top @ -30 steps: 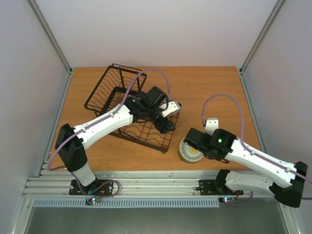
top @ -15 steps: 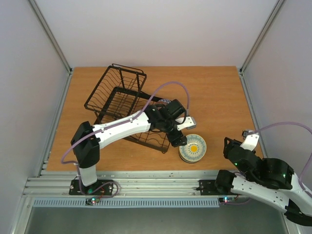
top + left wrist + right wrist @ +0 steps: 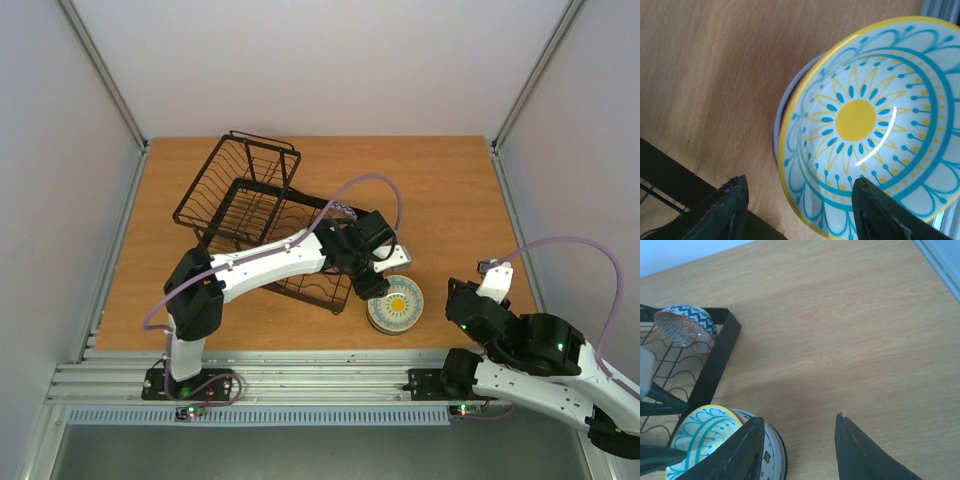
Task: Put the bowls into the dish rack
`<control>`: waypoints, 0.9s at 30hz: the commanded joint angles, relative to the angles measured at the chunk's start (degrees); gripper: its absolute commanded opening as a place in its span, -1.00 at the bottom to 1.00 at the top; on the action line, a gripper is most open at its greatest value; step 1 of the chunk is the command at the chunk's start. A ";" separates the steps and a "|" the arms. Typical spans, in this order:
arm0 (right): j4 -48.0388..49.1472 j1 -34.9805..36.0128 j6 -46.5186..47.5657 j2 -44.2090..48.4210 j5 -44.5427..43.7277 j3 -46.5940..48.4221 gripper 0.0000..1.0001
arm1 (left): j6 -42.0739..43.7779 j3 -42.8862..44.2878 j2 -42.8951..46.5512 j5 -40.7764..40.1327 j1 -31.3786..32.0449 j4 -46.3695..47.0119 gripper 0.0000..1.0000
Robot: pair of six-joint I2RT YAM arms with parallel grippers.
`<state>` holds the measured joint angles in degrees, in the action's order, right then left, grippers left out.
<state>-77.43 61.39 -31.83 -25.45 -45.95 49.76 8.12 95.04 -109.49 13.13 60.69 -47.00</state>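
Straddling the near rim of the top bowl (image 3: 855, 120), the left pincer (image 3: 800, 182), jaws apart, seemingly gripping nothing.

Cut by the right edge of the left wrist view: the yellow-centred bowl (image 3: 860, 125), with only a sliver of the stack (image 3: 780, 125) beneath showing at its left; impossible to count those bowls or read their patterns. Cropped at the lower left there, the dish rack (image 3: 665, 175). From above, hidden under the left arm (image 3: 270, 262): part of the rack's near end and most of the blue patterned bowl (image 3: 343, 212) in it. Too small to tell whether the left gripper (image 3: 376, 289) touches the stack. In the right wrist view, stack half masked by a finger (image 3: 740, 450) of the right gripper (image 3: 798, 419) and lost past the bottom edge; blurred grey shape (image 3: 644, 371) at the left edge, not identifiable. Right arm (image 3: 530, 385) clipped at the top view's lower right.
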 commanded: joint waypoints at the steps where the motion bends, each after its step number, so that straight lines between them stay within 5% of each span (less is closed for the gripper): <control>1: 2.63 0.39 1.99 3.02 0.34 -0.19 -0.20 | -0.64 2.43 -2.17 -2.20 0.31 -0.82 0.08; 9: 3.55 0.39 2.92 3.34 1.14 -0.53 -0.20 | -1.17 3.08 -3.25 -2.40 0.31 -1.19 -0.21; 17: 3.21 0.40 2.92 1.54 1.05 -0.19 -0.20 | -1.35 3.19 -3.02 -2.45 0.27 -1.41 -0.99; 27: 3.49 0.34 3.80 0.66 2.22 0.61 -0.20 | 0.49 2.88 0.72 0.40 0.31 -1.92 -0.99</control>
<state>-74.94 61.41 -29.10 -23.64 -43.97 49.60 6.68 98.15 -111.46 12.56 60.80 -48.05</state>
